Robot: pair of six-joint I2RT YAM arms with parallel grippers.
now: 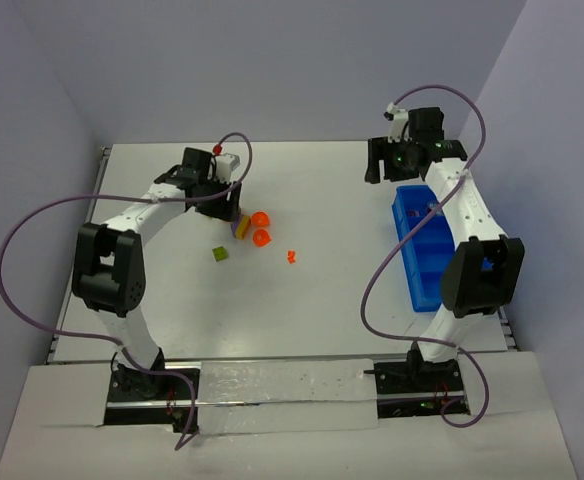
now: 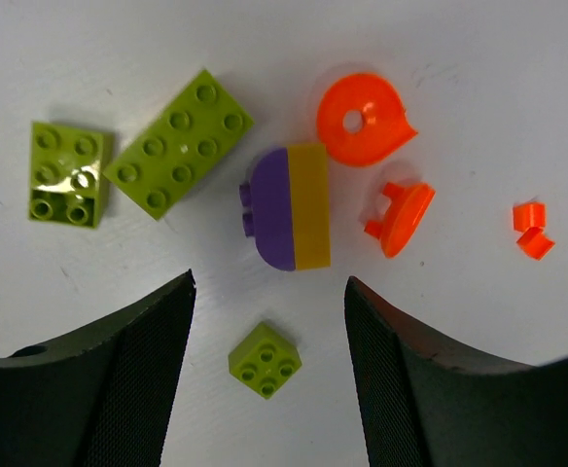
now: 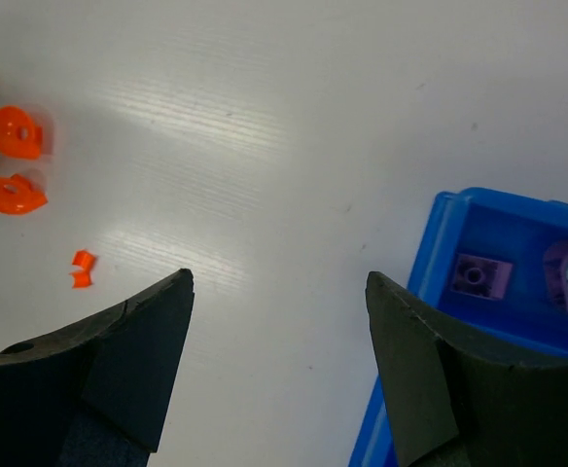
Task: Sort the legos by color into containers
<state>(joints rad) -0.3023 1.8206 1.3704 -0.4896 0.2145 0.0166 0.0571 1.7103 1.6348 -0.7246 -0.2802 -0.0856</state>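
lime-green bricks: hard moulded plastic, semi-gloss. The square one at left of the left wrist view has a shiny glare patch.
purple-yellow piece: smooth, satin plastic.
orange pieces: glossy plastic, look slightly translucent.
blue tray: glossy plastic, smooth walls.
table: matt white, fine ribbed grain.
left gripper pads: matt black, fine mesh texture.
right gripper fingers: matt black, smooth.

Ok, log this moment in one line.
left gripper: open, aimed at purple-yellow piece | right gripper: open, empty, near blue tray | purple brick: in tray | orange pieces: outside tray
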